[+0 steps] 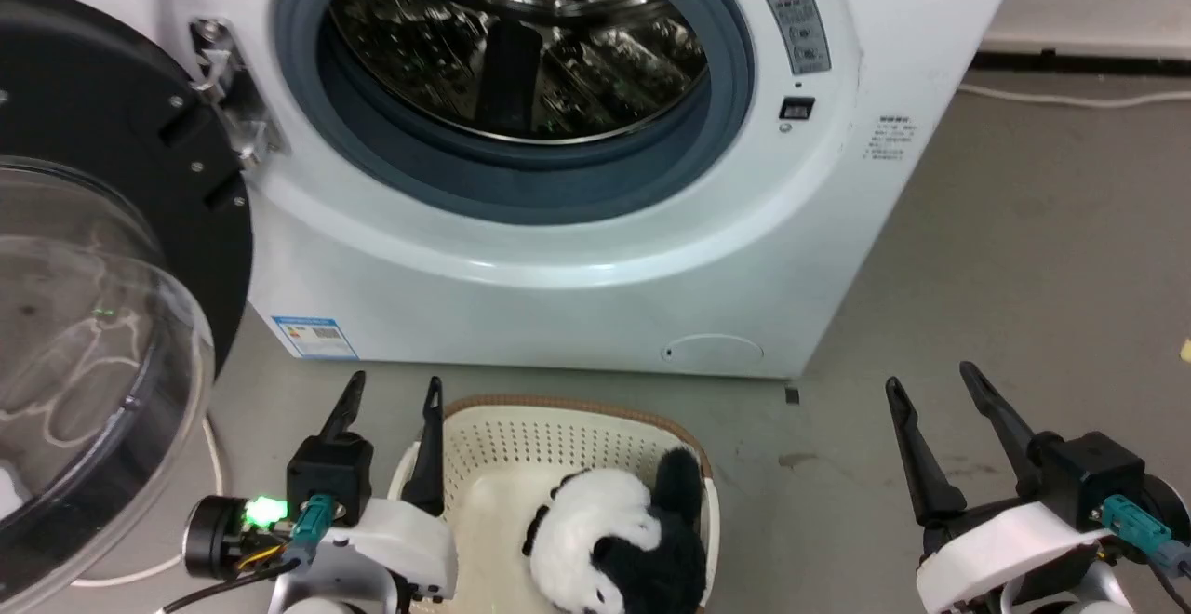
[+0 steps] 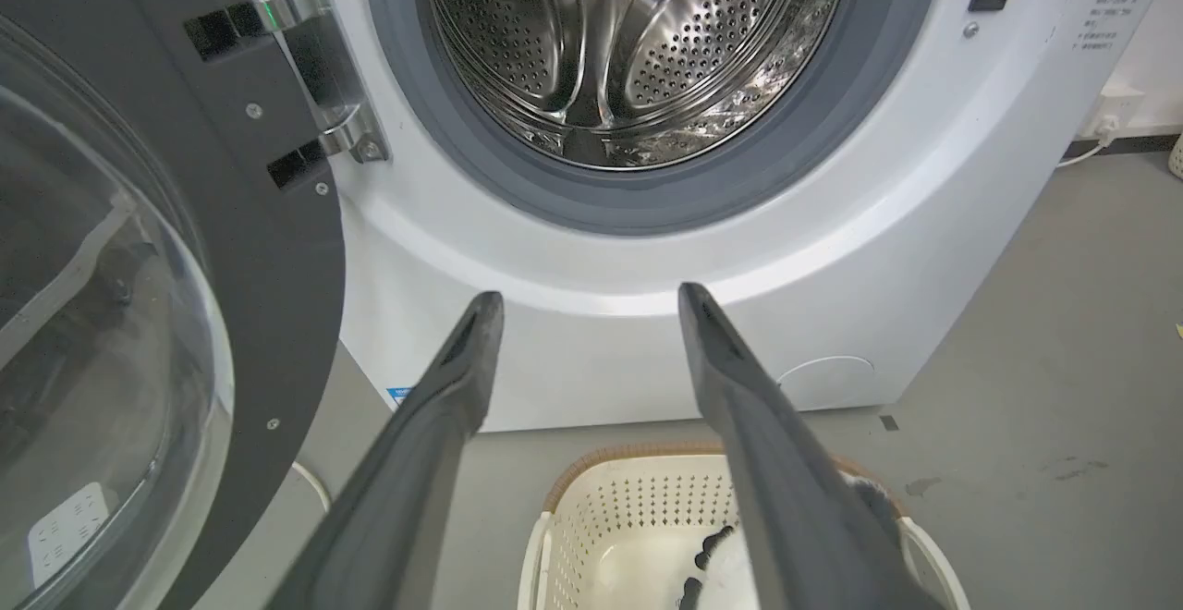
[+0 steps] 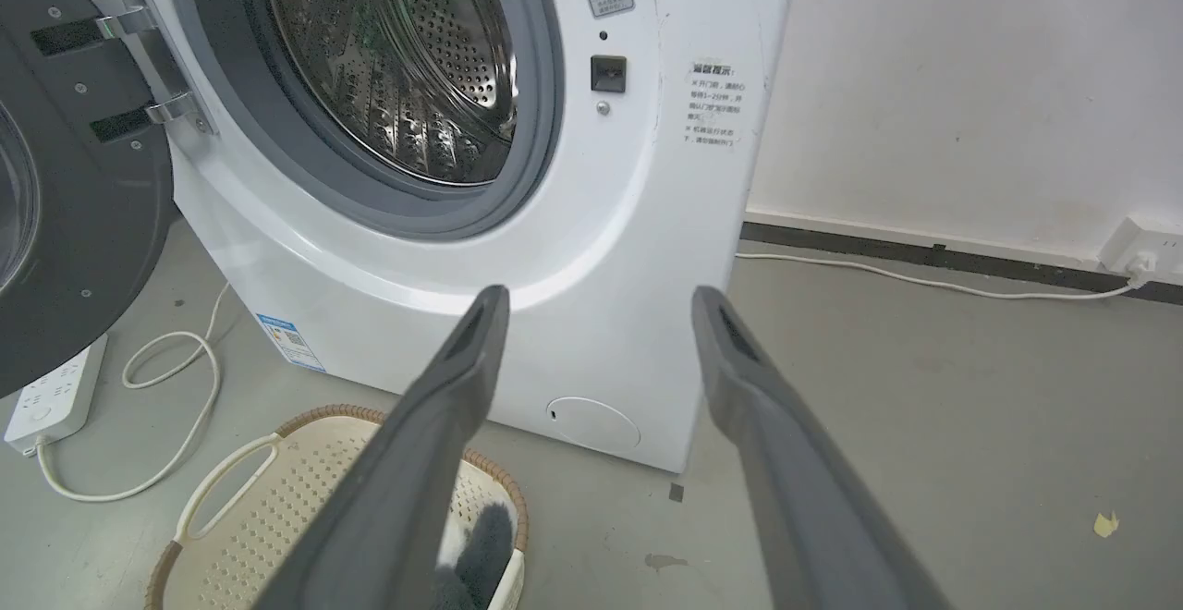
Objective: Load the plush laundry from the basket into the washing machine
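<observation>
Left gripper (image 1: 395, 380) sits at lower left of the head view, fingers spread and holding nothing, tips aimed up at the washing machine (image 1: 558, 316). Its inner finger crosses the left rim of the basket (image 1: 558, 403) in that view; I cannot tell whether they touch. In the left wrist view the fingers frame the washer's lower front, with the basket's far rim below them.

Right gripper (image 1: 930, 375) is at lower right, fingers likewise apart and empty, well clear of the basket and over bare floor (image 1: 1023, 270).

The basket stands on the floor just before the washer's front panel. The plush laundry (image 1: 605, 530) lies inside it, against the right wall, white fur with black patches, one black part rising to the rim.

The washer's door (image 1: 93, 335) is swung wide to the left on its hinge (image 1: 228, 93), clear dome facing me. The steel drum (image 1: 521, 46) is exposed behind the grey ring.

Room: grey floor, pale wall (image 3: 970, 83) to the right of the washer, a white cable (image 3: 924, 277) running along its foot to a socket (image 3: 1146, 254). A power strip (image 3: 55, 393) lies on the floor under the open door.
</observation>
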